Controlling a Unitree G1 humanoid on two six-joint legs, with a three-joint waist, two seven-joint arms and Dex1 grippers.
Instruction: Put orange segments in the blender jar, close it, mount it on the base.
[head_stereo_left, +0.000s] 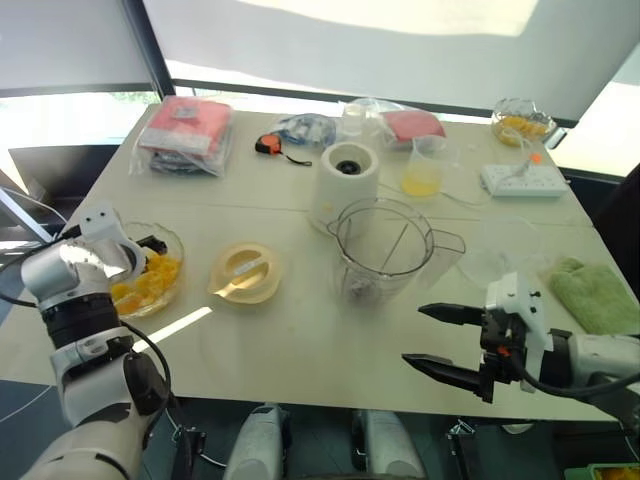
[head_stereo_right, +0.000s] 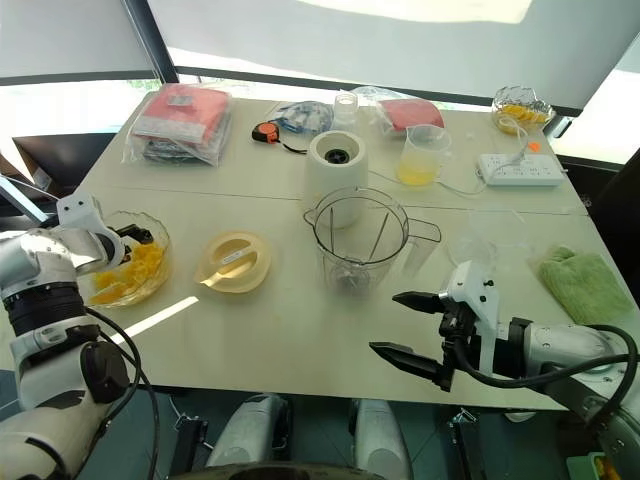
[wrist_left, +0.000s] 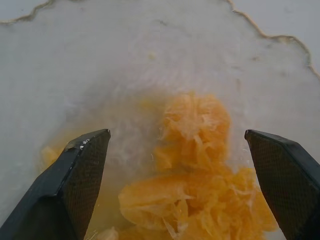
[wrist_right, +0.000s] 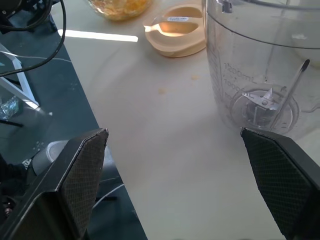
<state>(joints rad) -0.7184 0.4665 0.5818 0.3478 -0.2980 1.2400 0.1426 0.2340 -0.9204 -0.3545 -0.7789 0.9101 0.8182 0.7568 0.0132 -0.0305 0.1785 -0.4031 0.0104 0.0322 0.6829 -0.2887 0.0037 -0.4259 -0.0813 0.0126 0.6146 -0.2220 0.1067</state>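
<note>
The orange segments (wrist_left: 195, 165) lie in a wavy-edged glass bowl (head_stereo_left: 172, 240) at the table's left side. My left gripper (wrist_left: 175, 135) hangs open just above them, its fingers straddling the pile, with nothing held. The clear blender jar (head_stereo_left: 385, 245) stands uncovered at mid-table, its blade visible at the bottom (wrist_right: 260, 100). Directly behind the jar is the white base (head_stereo_left: 347, 180) with its black coupling. A beige lid (head_stereo_left: 245, 272) lies flat between bowl and jar. My right gripper (head_stereo_left: 413, 334) is open and empty near the front edge, in front of the jar.
A small beaker of yellow liquid (head_stereo_left: 422, 170) and a white power strip (head_stereo_left: 522, 180) sit at the back right, with another fruit bowl (head_stereo_left: 522, 122) behind them. A green cloth (head_stereo_left: 595, 295) lies at the right edge. Red packets (head_stereo_left: 185, 135) and a tape measure (head_stereo_left: 268, 146) are at the back left.
</note>
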